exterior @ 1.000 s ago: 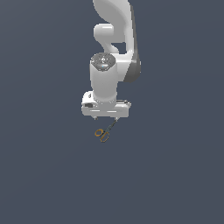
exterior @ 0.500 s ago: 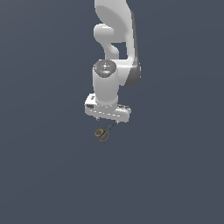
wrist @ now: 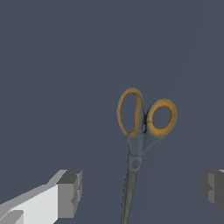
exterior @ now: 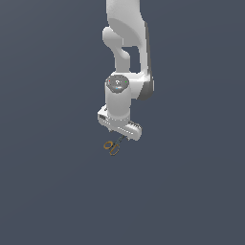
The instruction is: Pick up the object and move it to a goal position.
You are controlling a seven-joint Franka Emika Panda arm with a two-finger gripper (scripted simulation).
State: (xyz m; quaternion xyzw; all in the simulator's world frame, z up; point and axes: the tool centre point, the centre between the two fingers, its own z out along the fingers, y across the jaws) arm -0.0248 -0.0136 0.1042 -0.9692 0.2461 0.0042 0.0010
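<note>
Beneath the end effector [wrist: 141,188], whose fingers [wrist: 70,192] stand wide apart, the scissors [wrist: 140,144] lie flat on the counter [exterior: 52,191]; next it must descend and close across the blades.

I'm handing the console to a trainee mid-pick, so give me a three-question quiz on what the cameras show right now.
1. True or false: the gripper is already shut on the scissors.
2. In the wrist view, which part of the scissors lies in the gap between the fingers: (a) the orange-yellow loop handles, (b) the dark blades, (c) nothing?
3. In the exterior view, on which side of the gripper do the handles of the scissors stick out?

Key
1. False: the fingers stand wide apart, clear of the blades on both sides.
2. (b): the blades run between the fingers, and the handles lie beyond them.
3. Towards the exterior view's left, just below the gripper.
</note>
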